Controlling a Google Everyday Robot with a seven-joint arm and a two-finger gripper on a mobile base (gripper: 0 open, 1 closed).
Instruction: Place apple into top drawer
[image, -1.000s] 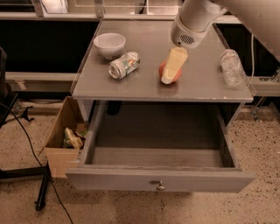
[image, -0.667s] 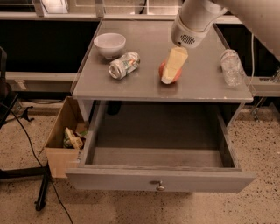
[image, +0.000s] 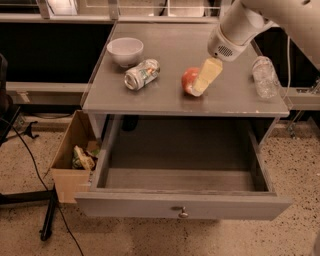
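The red-orange apple (image: 189, 79) sits on the grey table top (image: 165, 97), right of centre. My gripper (image: 204, 80), pale yellow under the white arm, reaches down from the upper right and hovers in front of the apple's right side, hiding that side. The top drawer (image: 125, 204) is pulled wide open below the table top. Its flat grey front panel with the small round knob (image: 183, 213) faces me, and its inside holds nothing.
A white bowl (image: 125, 50) stands at the table's back left, with a crushed can (image: 142, 74) lying in front of it. A clear plastic bottle (image: 264, 76) lies near the right edge. A brown cardboard box (image: 70, 155) with scraps stands on the floor left of the drawer.
My gripper and arm have shifted slightly to the right, so more of the apple shows to its left. The drawer and the other things have not moved.
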